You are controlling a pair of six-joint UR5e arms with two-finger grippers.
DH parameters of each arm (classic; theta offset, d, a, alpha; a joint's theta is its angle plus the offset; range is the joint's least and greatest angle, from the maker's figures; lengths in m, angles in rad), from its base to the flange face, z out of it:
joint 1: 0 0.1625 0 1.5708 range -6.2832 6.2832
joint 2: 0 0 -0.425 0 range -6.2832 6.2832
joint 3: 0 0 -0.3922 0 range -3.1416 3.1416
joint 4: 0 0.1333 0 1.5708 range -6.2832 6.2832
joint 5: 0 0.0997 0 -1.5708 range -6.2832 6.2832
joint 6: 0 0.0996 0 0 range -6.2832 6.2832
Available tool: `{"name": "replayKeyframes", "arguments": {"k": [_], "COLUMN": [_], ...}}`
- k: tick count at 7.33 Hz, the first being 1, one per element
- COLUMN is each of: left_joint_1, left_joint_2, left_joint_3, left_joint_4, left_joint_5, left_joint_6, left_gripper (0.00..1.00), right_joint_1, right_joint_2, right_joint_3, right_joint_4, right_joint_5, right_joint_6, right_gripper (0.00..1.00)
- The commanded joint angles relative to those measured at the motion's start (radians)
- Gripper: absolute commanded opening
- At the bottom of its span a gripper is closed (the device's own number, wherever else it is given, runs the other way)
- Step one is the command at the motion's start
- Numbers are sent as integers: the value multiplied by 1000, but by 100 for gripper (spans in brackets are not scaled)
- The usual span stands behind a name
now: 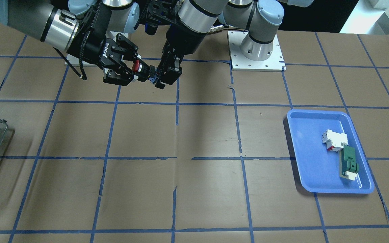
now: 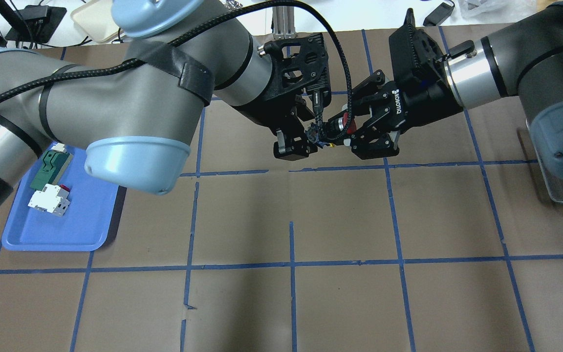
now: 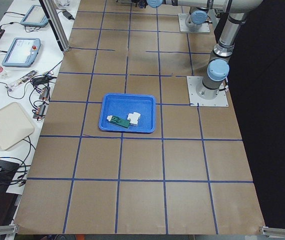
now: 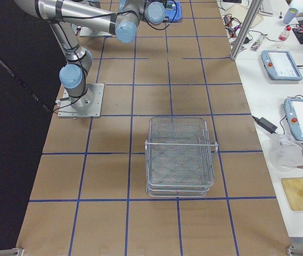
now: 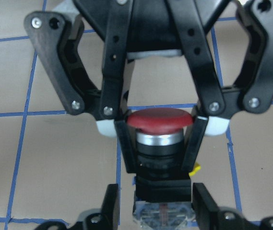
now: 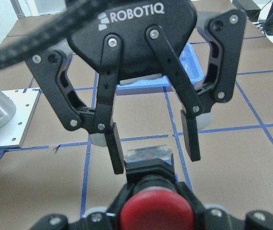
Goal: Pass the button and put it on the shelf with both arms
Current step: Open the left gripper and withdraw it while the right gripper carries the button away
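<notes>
A: What sits upper middle in the overhead view?
B: The left end effector (image 6: pixel 153 152) gapes around the base of the button (image 2: pixel 346 123), held above the surface (image 2: pixel 340 220); the right end effector (image 5: pixel 161 155) clamps its body.

Small push button (image 5: pixel 160 139), round red mushroom cap over a silver ring and black cylindrical body, held on its side in mid-air at upper centre of the overhead view. Clamped just beneath the cap by the right gripper (image 2: pixel 346 128) and flanked at its clear base end by the left gripper (image 6: pixel 153 158), fingers spread and not touching, with silver-grey left arm (image 2: pixel 130 93) and right arm (image 2: pixel 530 68) reaching in from opposite edges. Silver wire-mesh shelf (image 4: pixel 180 160) with rounded wire rims at centre of the right-side view, well apart from the button.
</notes>
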Motion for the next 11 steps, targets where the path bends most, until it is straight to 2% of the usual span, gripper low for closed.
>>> {"name": "replayKeyframes", "arguments": {"k": [1, 2, 3, 4, 5, 7, 8, 9, 10, 11], "left_joint_1": [6, 20, 55, 101, 158, 284, 325, 350, 380, 423], "left_joint_2": [0, 5, 9, 9, 6, 12, 32, 46, 60, 62], "left_joint_3": [-1, -10, -5, -7, -7, -7, -5, -2, -2, -5], "left_joint_4": [-10, -16, -112, -153, -152, -159, -209, -213, -214, -225], "left_joint_5": [85, 184, 245, 307, 343, 418, 444, 443, 445, 443], "left_joint_6": [-141, -258, -297, -360, -456, -497, -530, -633, -688, -731], "left_gripper": [75, 75, 79, 95, 100, 100, 100, 100, 100, 100], "right_joint_1": [-10, -21, -39, -83, -152, -327, -431, -491, -515, -516], "right_joint_2": [2, 2, 3, 2, 3, 12, 28, 76, 142, 207], "right_joint_3": [-6, -24, -48, -79, -105, -163, -194, -228, -293, -370], "right_joint_4": [-2, 0, 3, 7, 7, -7, -7, -10, -8, -7], "right_joint_5": [-58, -119, -176, -234, -308, -423, -498, -623, -755, -851], "right_joint_6": [0, 1, 5, 27, 43, 46, 49, 49, 49, 48], "right_gripper": [0, 0, 0, 0, 0, 0, 0, 0, 0, 0]}}
